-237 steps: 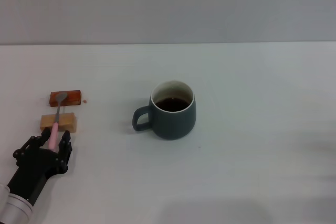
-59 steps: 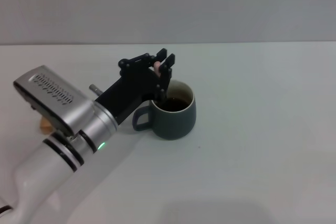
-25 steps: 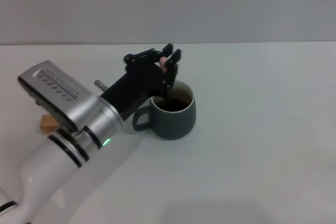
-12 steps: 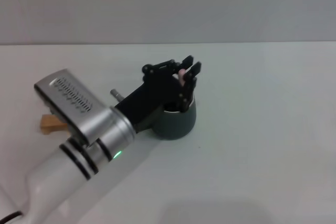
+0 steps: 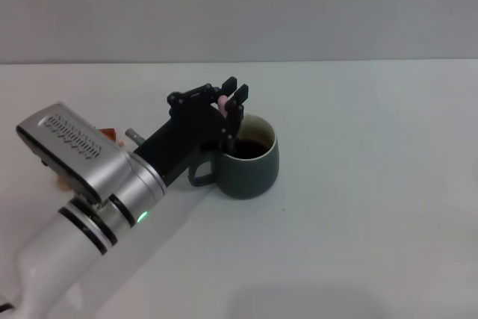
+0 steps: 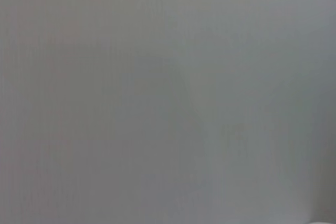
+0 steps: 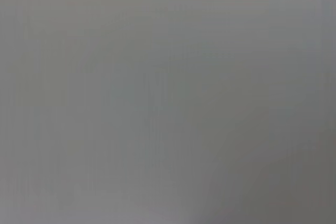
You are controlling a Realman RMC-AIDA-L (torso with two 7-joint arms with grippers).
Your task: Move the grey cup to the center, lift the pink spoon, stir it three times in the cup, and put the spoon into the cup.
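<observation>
The grey cup (image 5: 250,166) stands near the middle of the white table, handle toward my left, dark liquid inside. My left gripper (image 5: 229,97) hovers over the cup's left rim, shut on the pink spoon (image 5: 223,101). Only the pale pink handle tip shows between the fingers; the rest of the spoon runs down toward the cup behind the fingers and cannot be seen. Both wrist views show only a plain grey surface. My right gripper is out of view.
A corner of the reddish-brown block (image 5: 110,134) peeks out behind my left arm at the table's left side. The white table (image 5: 358,184) stretches out to the right of the cup.
Over the last second my left gripper swung with the spoon from the cup's left rim to its right side and back to the left rim. The cup has stayed in place.
</observation>
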